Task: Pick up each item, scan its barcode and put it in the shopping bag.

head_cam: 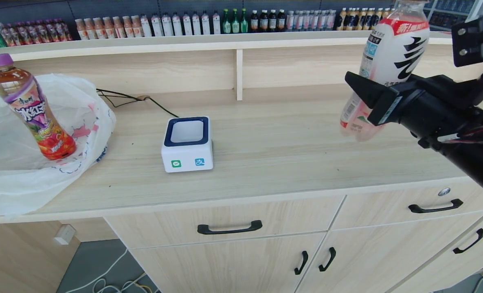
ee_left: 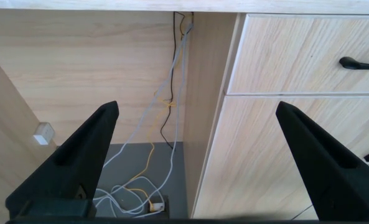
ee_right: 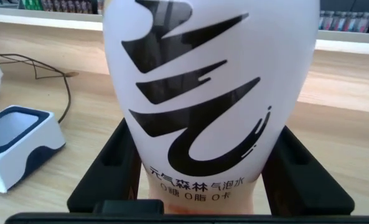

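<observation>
From the head camera, the right hand [head_cam: 365, 101] was clenched around a white bottle [head_cam: 392, 44], held tilted in the air above the right end of the worktop [head_cam: 286, 138]. A white scanner [head_cam: 187, 143] sat mid-worktop. At the left end, a purple-capped tea bottle [head_cam: 34, 110] leaned inside the open shopping bag [head_cam: 5, 179].

From the left wrist, the left hand [ee_left: 195, 109] hung released, fingers wide apart, before the cupboard fronts [ee_left: 308, 56] and loose cables [ee_left: 165, 124].

From the right wrist, the black fingers pressed both sides of the white bottle [ee_right: 209, 93], with the scanner [ee_right: 16, 143] on the worktop beyond.
</observation>
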Robot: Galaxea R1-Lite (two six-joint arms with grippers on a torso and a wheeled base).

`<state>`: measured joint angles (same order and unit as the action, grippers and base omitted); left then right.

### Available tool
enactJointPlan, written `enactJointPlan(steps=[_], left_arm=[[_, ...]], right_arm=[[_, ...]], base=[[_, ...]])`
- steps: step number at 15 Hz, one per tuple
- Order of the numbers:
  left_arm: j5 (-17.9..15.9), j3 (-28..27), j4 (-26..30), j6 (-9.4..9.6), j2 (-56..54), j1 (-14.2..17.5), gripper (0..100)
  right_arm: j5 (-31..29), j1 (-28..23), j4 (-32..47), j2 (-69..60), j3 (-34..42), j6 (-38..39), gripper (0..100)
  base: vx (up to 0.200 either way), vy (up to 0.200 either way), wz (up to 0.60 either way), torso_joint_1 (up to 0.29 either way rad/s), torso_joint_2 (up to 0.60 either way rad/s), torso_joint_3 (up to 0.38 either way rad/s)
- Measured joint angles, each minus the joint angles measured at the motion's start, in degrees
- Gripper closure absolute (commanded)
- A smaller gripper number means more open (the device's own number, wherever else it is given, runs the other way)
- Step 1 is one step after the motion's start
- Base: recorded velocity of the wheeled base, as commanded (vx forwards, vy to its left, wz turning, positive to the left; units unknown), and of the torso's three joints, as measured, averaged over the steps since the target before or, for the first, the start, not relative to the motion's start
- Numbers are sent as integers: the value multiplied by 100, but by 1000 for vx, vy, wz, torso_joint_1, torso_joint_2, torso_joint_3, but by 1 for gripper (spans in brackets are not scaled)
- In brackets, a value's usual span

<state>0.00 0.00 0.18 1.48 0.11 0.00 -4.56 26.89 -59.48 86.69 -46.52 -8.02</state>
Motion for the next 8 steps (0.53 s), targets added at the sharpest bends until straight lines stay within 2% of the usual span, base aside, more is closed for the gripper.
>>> enactJointPlan(steps=[4, 6, 8], left_arm=[[0, 0, 0, 0, 0, 0, 0], [0, 0, 0, -6, 0, 0, 0], [0, 0, 0, -11, 0, 0, 0]], right_arm=[[683, 34, 2, -394, 347, 56, 100], [839, 55, -9, -466, 383, 461, 100], [1303, 111, -18, -581, 430, 1007, 100]], base=[[0, 0, 0, 0, 0, 0], [0, 0, 0, 0, 0, 0], [0, 0, 0, 0, 0, 0]])
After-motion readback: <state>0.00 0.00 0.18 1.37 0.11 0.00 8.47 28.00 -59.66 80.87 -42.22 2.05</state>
